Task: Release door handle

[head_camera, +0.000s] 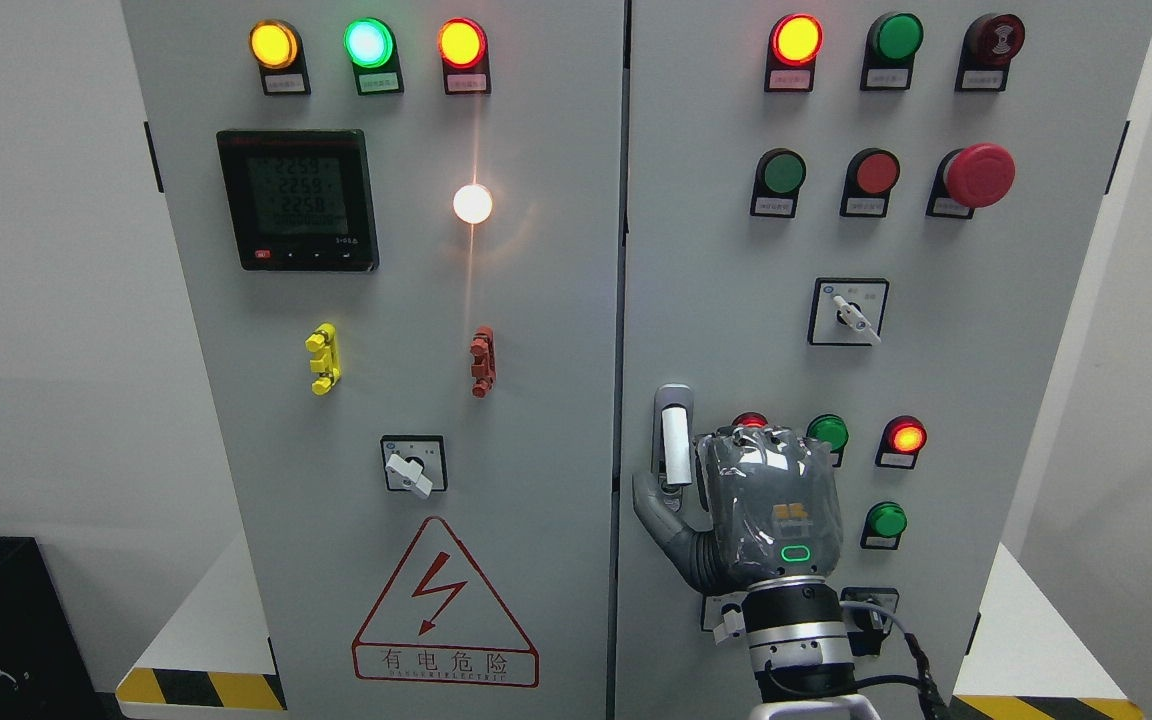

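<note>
The door handle is a white lever in a grey mount at the left edge of the right cabinet door. My right hand comes up from the bottom edge, its grey back facing me, just right of the handle. Its thumb is spread out to the left, below the lever's lower end. No finger wraps the lever, which shows in full. The other fingers point toward the panel and are mostly hidden behind the back of the hand. My left arm does not show.
The right door carries lamps, push buttons, a red mushroom stop button and a rotary switch. The left door holds a meter, lamps, a selector switch and a warning triangle. Yellow-black floor tape edges the base.
</note>
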`<state>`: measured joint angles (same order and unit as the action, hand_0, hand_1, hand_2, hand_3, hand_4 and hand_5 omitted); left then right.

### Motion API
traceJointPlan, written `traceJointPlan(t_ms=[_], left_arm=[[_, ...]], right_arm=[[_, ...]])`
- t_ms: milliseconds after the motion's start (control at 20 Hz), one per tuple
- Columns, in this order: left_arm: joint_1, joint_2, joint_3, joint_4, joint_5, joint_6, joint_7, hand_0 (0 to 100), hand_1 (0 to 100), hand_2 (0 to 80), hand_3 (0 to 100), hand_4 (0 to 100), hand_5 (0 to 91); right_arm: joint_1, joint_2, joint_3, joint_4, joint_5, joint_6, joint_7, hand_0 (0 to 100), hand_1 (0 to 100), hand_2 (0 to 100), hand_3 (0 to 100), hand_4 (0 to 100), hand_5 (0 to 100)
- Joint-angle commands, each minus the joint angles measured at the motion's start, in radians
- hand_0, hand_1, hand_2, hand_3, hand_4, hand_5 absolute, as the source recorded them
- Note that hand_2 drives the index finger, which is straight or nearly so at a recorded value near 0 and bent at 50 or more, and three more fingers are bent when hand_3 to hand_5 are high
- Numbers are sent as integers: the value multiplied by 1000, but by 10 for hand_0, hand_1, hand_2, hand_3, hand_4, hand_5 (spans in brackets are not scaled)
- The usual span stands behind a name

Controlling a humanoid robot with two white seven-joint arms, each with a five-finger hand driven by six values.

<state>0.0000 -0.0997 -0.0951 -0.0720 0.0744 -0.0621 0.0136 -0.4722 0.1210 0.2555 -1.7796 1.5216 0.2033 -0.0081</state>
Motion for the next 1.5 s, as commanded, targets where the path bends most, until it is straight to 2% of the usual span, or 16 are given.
traceJointPlan(t_ms=[0,501,1452], left_arm=[[17,0,0,0,-1,-1,0,120,556,0,0,0,0],[17,0,0,0,1,-1,0,120,556,0,0,0,0],[17,0,0,0,-1,-1,0,120,556,0,0,0,0]], right_arm=[[0,0,-1,6,0,10,0,363,306,960,1000,1000,1000],[6,0,-1,3,0,22,-3,429,300,958,1000,1000,1000],[7,0,-1,0,3,44,-4,417,359,964,1000,1000,1000]])
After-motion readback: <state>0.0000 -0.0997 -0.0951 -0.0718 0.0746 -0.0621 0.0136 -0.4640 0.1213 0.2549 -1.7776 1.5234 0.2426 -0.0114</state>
